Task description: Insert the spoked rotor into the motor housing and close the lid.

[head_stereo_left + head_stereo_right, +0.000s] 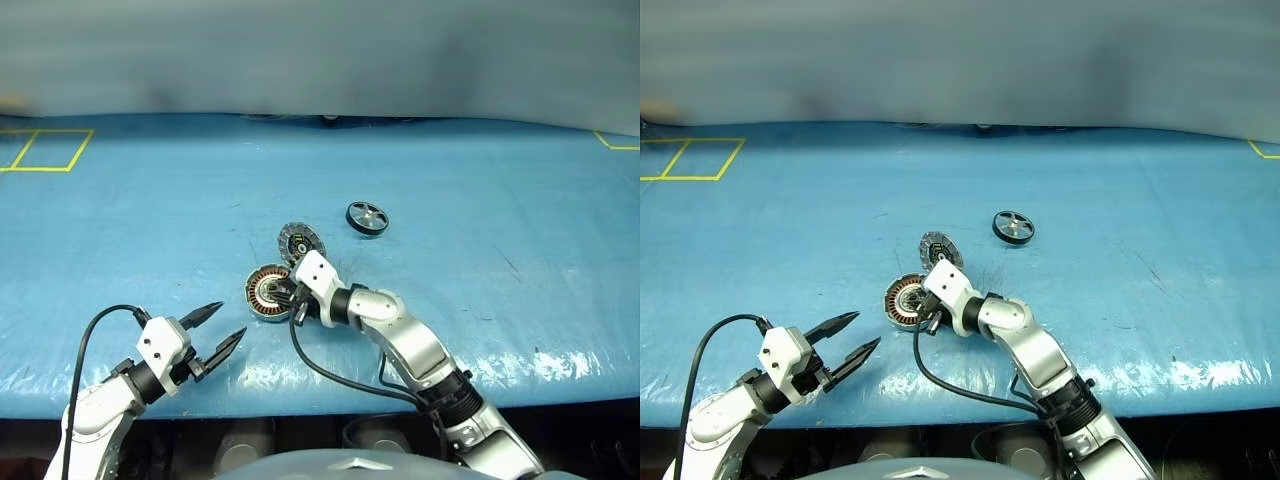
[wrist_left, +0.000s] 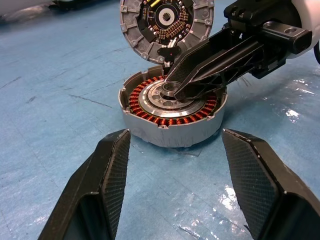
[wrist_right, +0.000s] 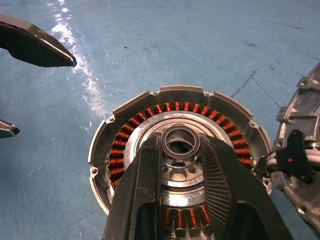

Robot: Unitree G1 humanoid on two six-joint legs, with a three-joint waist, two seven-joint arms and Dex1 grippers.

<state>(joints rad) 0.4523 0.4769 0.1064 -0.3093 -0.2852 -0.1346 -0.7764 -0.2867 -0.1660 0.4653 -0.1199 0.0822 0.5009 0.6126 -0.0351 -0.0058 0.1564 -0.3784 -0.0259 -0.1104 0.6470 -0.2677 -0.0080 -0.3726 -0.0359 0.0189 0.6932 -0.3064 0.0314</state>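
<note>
Rotor (image 1: 367, 217): on the table, well apart from the housing (image 1: 268, 293), untouched.
Lid (image 1: 301, 241): open, standing behind the housing.
Right gripper (image 3: 180, 150): narrow, around the small ring (image 3: 180, 141) in the hub.
Left gripper (image 1: 226, 329): wide, empty.
Risk: ring may slip and jam in the windings; lid may fall shut early.

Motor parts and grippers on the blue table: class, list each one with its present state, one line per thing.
Motor housing: open, windings exposed, no rotor inside.
Lid: swung up, ribbed inner face showing.
Spoked rotor: lying apart on the table, untouched.
Small ring: seated in the housing's hub.
Right gripper: part open around the small ring.
Left gripper: open, empty.
</note>
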